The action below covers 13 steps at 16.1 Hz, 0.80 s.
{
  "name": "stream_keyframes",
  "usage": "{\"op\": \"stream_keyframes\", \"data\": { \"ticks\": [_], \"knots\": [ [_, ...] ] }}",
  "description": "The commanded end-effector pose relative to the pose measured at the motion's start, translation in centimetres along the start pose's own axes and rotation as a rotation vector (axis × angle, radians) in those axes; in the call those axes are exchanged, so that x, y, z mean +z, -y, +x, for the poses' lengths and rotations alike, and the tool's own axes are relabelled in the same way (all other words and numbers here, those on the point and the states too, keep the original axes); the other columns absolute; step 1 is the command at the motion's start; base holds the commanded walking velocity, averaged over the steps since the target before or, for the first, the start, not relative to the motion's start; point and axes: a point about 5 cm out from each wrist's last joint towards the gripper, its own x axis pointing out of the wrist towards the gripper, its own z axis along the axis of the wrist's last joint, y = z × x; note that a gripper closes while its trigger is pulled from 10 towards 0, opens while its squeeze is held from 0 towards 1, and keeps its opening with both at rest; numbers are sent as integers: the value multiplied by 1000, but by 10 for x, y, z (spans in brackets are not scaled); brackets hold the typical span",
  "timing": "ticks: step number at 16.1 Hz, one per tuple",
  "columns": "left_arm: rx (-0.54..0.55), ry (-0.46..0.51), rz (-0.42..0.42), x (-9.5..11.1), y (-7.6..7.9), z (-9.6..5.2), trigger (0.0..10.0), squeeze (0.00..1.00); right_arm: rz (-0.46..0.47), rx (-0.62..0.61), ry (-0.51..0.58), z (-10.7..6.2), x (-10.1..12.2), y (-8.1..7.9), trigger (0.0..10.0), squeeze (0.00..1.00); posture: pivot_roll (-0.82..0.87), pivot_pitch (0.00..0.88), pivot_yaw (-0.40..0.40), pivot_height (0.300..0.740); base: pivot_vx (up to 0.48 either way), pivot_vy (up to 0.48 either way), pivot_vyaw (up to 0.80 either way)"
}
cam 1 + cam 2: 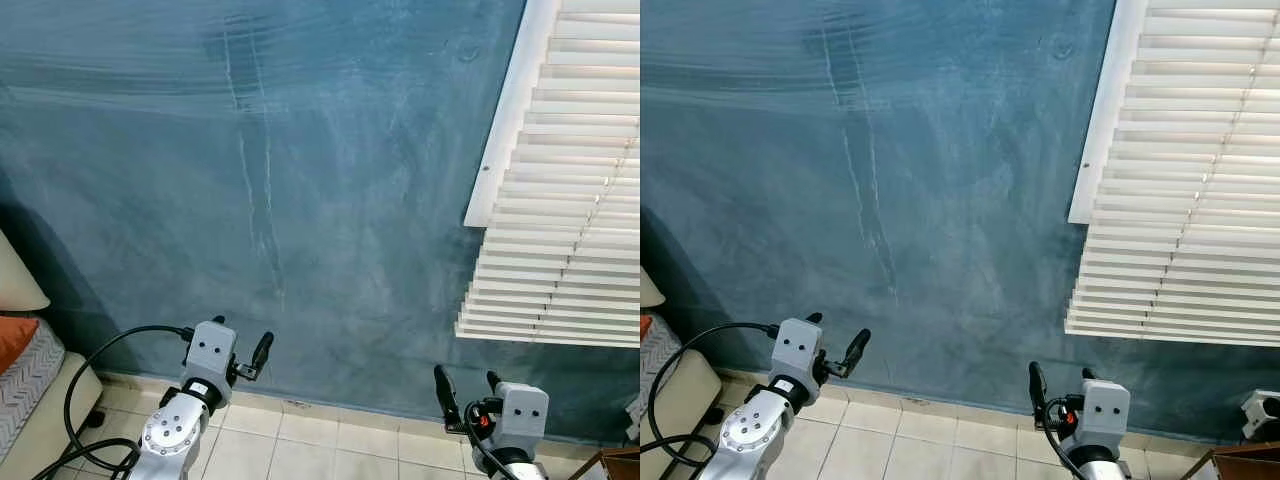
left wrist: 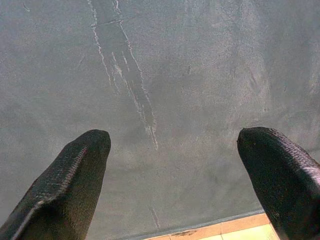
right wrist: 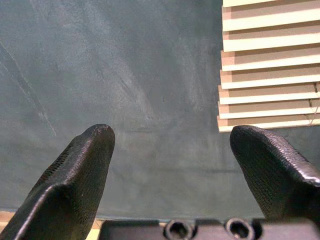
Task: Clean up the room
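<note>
Blue wall [image 1: 300,200], streaked with pale scratches, faces the robot above a tiled floor [image 1: 320,450]. Left gripper [image 2: 172,165] at about 7 o'clock in the head views and right gripper [image 3: 170,160] at about 5 o'clock both point at the wall, fingers spread, holding nothing. White blinds [image 1: 570,180] hang at 2 o'clock. At 8 o'clock sits a sofa [image 1: 35,400] with an orange cushion [image 1: 12,338].
</note>
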Motion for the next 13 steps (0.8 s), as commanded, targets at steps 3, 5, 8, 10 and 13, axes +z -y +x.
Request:
{"op": "stream_keyframes", "data": {
  "ticks": [3, 5, 8, 10, 13],
  "knots": [
    [-5, 9, 9, 2, -1, 2, 10000, 0, -6, -7, 1, 0, 1, 0, 10000, 0, -68, 0, 26, 740, 0, 0, 0],
    [-5, 9, 9, 2, -1, 2, 10000, 0, -6, -7, 1, 0, 1, 0, 10000, 0, -68, 0, 26, 740, 0, 0, 0],
    [-5, 9, 9, 2, -1, 2, 10000, 0, -6, -7, 1, 0, 1, 0, 10000, 0, -68, 0, 26, 740, 0, 0, 0],
    [-5, 9, 9, 2, -1, 2, 10000, 0, -6, -7, 1, 0, 1, 0, 10000, 0, -68, 0, 26, 740, 0, 0, 0],
    [-17, -61, -11, -2, 9, 16, 10000, 0, -19, -73, -33, 14, 6, 15, 10000, 0, -72, 5, 13, 740, 0, 0, 0]
  ]
}}
